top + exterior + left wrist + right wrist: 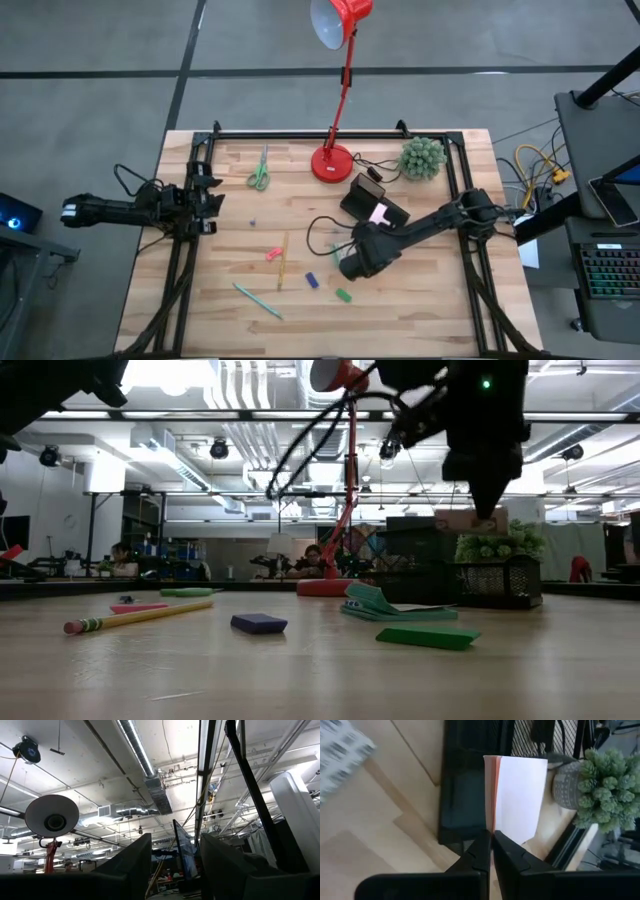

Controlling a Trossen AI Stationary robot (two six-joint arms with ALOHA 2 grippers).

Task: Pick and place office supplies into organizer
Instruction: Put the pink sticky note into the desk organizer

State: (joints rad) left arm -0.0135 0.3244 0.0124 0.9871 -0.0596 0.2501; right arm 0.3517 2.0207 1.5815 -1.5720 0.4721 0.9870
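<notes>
The black organizer (358, 195) stands right of the table's middle. A pink sticky-note pad (381, 212) is held above it in my right gripper, white face up in the right wrist view (520, 795). My right gripper (491, 847) is shut and slants down at the pad's near edge. On the wood to its left lie a pink piece (274, 254), a yellow pencil (283, 265), a blue piece (312, 281), a green piece (343, 294) and a teal pen (258, 300). Green-handled scissors (260, 176) lie far left of the lamp. A pale patterned block (340, 755) lies beside the organizer. My left gripper (215, 195) waits open at the left edge. My right gripper's shut fingertips (482, 845) stand right at the lower end of the pad's pink side edge (489, 822), gripping it, slanting down from the near side.
The red lamp's base (332, 163) and a green ball-shaped plant (422, 157) stand at the far edge, close behind the organizer. A black cable (322, 235) loops in the air beside my right arm. Black frame rails (190, 250) run along both sides.
</notes>
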